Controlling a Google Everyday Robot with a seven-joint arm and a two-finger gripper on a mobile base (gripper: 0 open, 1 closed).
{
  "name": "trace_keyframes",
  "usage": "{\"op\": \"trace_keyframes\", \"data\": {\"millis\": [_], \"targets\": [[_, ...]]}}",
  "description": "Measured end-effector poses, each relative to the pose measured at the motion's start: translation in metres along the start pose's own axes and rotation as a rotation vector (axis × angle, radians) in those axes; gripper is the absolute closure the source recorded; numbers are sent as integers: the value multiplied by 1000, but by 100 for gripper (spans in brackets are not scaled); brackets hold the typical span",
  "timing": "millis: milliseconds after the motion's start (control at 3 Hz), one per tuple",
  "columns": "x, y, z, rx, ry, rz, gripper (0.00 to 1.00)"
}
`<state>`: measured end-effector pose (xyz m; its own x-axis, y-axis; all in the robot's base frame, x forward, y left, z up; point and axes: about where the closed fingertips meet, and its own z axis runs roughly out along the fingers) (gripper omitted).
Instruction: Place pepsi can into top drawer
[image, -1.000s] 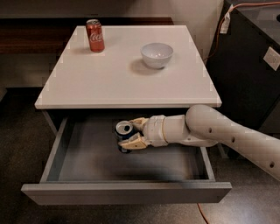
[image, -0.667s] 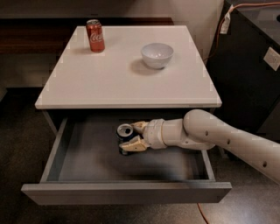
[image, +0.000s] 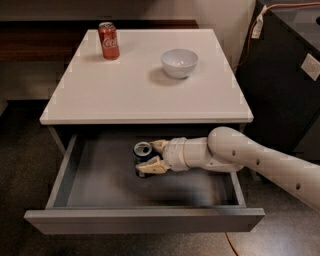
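Note:
The top drawer (image: 60, 177) is pulled open below the white tabletop and shows its grey inside. The pepsi can (image: 142, 156), dark blue with a silver top, stands upright inside the drawer near its middle. My gripper (image: 149, 158) reaches in from the right on a white arm, and its fingers sit on either side of the can, opening around it. The can's base is low, at or near the drawer floor; I cannot tell whether it touches.
A red Coca-Cola can (image: 108, 40) stands at the tabletop's back left. A white bowl (image: 179, 62) sits at the centre right of the white table (image: 90, 95). A dark cabinet (image: 285, 90) stands to the right. An orange cable (image: 231, 242) lies on the floor.
My gripper and the pepsi can have moved slightly left and lower inside the drawer. The drawer and the tabletop objects have not moved.

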<state>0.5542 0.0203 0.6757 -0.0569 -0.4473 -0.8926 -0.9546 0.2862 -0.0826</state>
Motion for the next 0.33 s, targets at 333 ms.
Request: {"op": "trace_keyframes", "data": {"millis": [333], "targets": [[-1, 1, 1, -3, -1, -1, 2]]}}
